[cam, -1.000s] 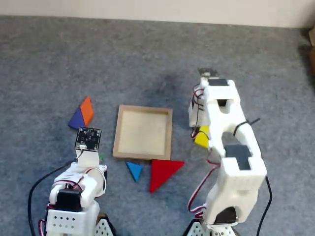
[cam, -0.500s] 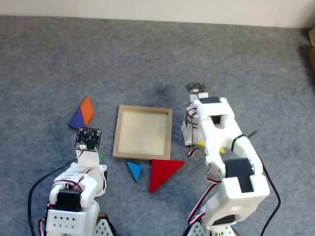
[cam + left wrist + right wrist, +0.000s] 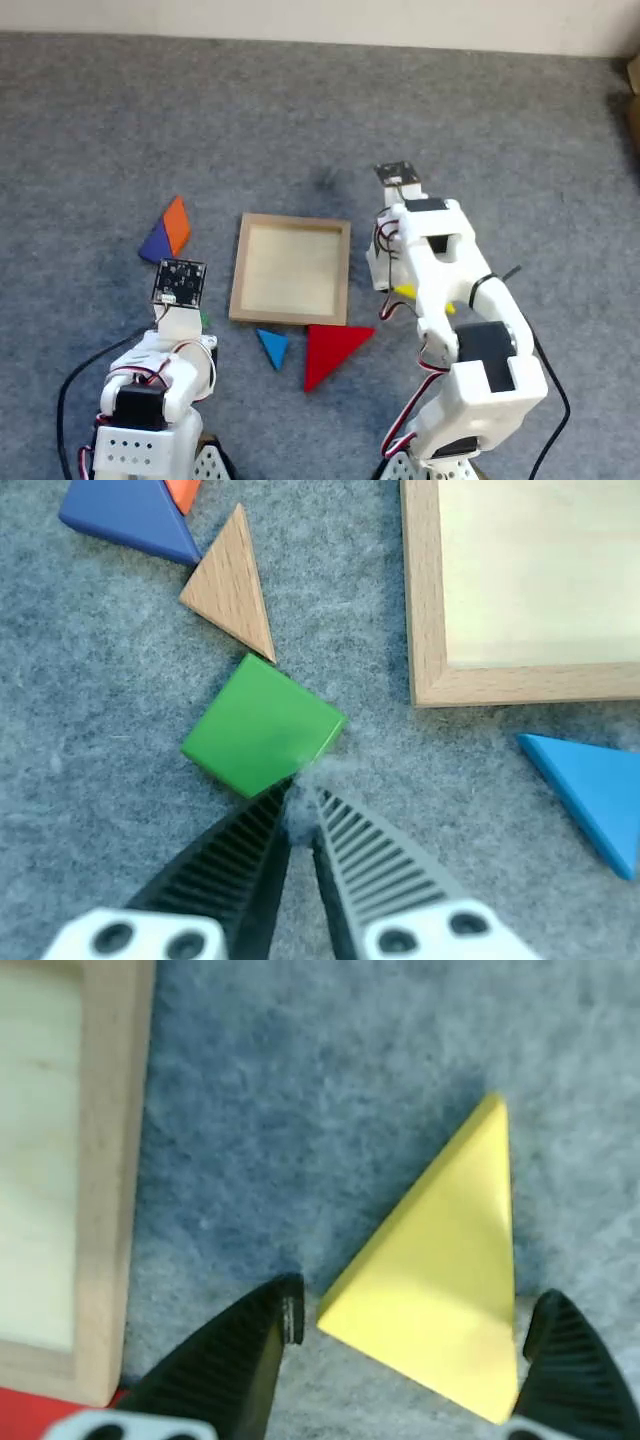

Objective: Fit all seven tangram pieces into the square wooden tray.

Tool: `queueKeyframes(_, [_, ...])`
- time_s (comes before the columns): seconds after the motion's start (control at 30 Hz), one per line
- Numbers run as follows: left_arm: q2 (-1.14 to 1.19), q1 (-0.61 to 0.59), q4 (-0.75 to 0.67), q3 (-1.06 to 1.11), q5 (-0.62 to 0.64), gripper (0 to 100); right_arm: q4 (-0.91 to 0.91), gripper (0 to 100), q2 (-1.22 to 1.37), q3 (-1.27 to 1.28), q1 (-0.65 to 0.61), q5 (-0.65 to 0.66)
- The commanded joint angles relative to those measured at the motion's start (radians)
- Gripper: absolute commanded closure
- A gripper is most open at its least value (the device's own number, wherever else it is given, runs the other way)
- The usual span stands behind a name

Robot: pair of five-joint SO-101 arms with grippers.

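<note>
Your right gripper (image 3: pixel 418 1312), spread, straddles the yellow triangle (image 3: pixel 440 1250) beside the wooden tray (image 3: pixel 345 270), all pale floor; your left wrist view shows the left gripper (image 3: pixel 300 798) pressed together by a green square (image 3: pixel 262 725).

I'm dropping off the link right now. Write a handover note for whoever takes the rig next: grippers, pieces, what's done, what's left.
Left gripper: shut, empty, tips at the green square.
Right gripper: open, a finger on each side of the yellow triangle, which lies flat on the carpet beside the tray.
Other pieces on the carpet: wooden triangle, dark blue piece and orange piece on the left arm's side; blue triangle and red triangle by the tray's near edge.
Done: nothing in the tray yet.
Left: all seven pieces.
</note>
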Motion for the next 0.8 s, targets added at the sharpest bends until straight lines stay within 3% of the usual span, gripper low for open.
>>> queueKeyframes(0.0, [-0.008, 0.001, 0.006, 0.021, 0.005, 100, -0.016, 65.6, -0.058, 0.001, 0.015, 0.008])
queueKeyframes(0.37, [-0.008, 0.001, 0.006, 0.021, 0.005, 100, 0.077, 65.6, 0.048, -0.01, 0.015, 0.014])
queueKeyframes(0.77, [-0.008, 0.001, 0.006, 0.021, 0.005, 100, 0.041, 65.6, 0.053, -0.012, 0.019, 0.058])
